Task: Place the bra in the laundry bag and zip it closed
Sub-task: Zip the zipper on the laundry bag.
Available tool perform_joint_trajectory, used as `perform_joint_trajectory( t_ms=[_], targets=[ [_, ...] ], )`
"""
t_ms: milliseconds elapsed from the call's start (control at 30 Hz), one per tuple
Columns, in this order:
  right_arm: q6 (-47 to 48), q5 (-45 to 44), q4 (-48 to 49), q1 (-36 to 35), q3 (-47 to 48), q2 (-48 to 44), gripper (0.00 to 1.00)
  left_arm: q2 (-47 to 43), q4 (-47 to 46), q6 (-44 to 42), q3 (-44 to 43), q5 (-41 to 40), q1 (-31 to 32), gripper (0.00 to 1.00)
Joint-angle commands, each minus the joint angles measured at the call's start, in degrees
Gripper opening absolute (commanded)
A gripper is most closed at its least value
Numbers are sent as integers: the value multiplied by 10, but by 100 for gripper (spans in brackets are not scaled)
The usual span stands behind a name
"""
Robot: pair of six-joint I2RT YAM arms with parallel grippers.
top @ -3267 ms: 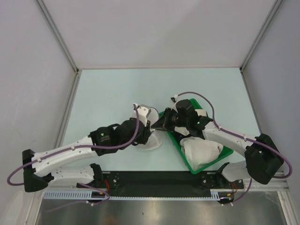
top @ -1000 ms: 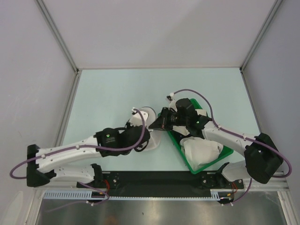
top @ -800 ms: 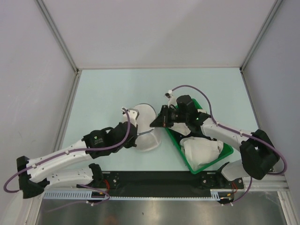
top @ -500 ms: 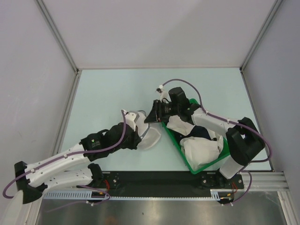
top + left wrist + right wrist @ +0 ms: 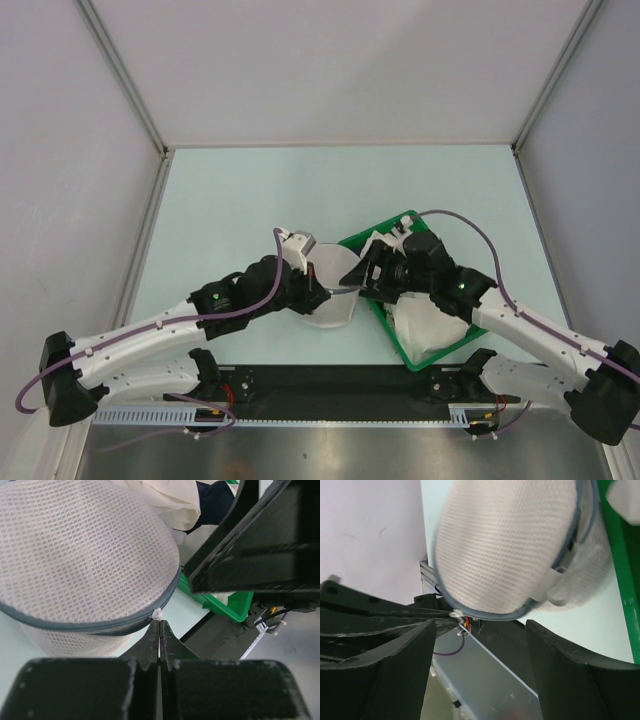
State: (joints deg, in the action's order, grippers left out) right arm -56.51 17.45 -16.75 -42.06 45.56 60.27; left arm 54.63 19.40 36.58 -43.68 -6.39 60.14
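**While the left gripper [image 5: 159, 627] is pinched at the zip, the right gripper [image 5: 480, 627] springs wide**

Where a second ago it sat all but closed at the bag's edge, the right gripper now has its two black fingers [image 5: 385, 680] far apart, and nothing lies between them. Just ahead of them bulges the laundry bag [image 5: 85, 555]; neither finger touches it in the wrist view. Over to the left gripper: its fingers, slightly open a few seconds ago, are now pressed flat together; their tips sit right at the small white zipper pull [image 5: 157, 614] on the dark rim; whether the pull is actually caught between them, I cannot tell.

Moving outward, the bag shows one round mesh dome over the other; the dark zipper runs open along the stretch in view. Under a second ago its two halves lay spread apart from above; now they are still apart. It is held up above the pale table [image 5: 240, 200], just beside the left wall of the green basket [image 5: 232, 607]. The bra cannot be made out in any view.

And the arms have shifted. Half a second back the right arm reached across the basket's far corner; now it has shifted a little toward the near side, its forearm crossing above the white garment [image 5: 425, 325] in the basket. A navy garment [image 5: 215, 495] peeks out beyond the bag. The left arm has pushed further right, up against the bag.
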Motion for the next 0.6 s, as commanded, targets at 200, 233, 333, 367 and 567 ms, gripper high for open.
perform_joint_trajectory(
  t_ms=[200,233,333,367,567],
  targets=[
    [-226,-123,19,-57,-104,-101,75,-3,-64,17,8,48,-1,0],
    [-239,-151,3,-59,-104,-123,75,-3,-63,17,8,50,-1,0],
    [-292,-174,8,-63,-128,-156,72,-4,-67,17,10,54,-2,0],
    [-301,-174,20,-65,-132,-156,70,-2,-67,17,10,55,-1,0],
    [-334,-174,46,-75,-123,-113,66,-1,-70,19,11,59,0,0]
  ],
)
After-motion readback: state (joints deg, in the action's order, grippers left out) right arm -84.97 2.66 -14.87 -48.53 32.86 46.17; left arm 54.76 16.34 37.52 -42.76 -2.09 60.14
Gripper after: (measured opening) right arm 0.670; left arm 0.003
